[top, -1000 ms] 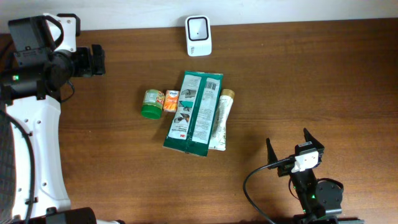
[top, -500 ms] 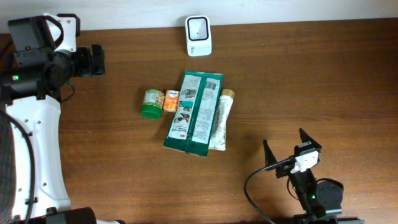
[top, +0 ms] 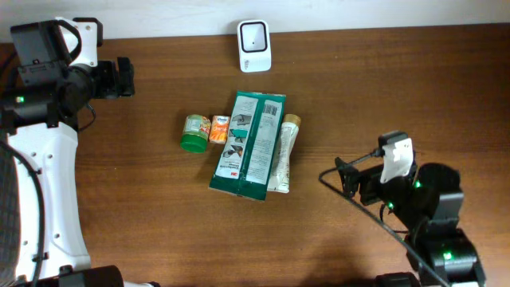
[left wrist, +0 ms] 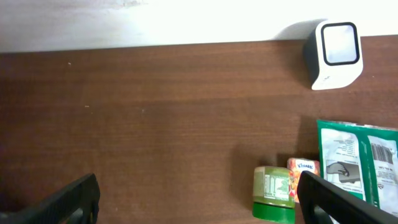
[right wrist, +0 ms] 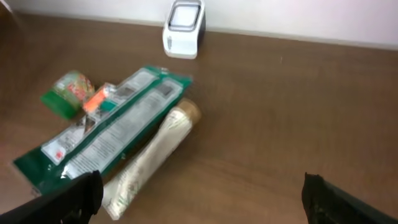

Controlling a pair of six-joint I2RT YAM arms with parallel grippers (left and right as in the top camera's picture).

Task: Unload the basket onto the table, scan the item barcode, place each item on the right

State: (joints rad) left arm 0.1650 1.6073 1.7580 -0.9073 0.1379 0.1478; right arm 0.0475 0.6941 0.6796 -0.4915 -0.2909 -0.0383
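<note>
My left claw (top: 129, 77) sits near the desk's far left corner, jaws spread wide and holding nothing. Toward the middle of the desk (top: 414, 88) lies a row of things. First comes a green-lidded jar (top: 194, 132), with a small orange pack (top: 219, 129) touching it. Next is the long green packet (top: 249, 145), with a cream tube (top: 282, 155) tucked against its right side. The scanner (top: 254, 35) stands at the far edge, just beyond the packet.

I'd take the packet as the item, since it shows a barcode face-up at its far end. I judge it light, floppy and slick, so I'd pinch it across a long edge near the middle, clear of the barcode.

My right claw (top: 347, 180), right of the tube, is fully open and empty. Against a second ago, that arm has come up from the near edge and turned left toward the items. Nothing else has shifted.
</note>
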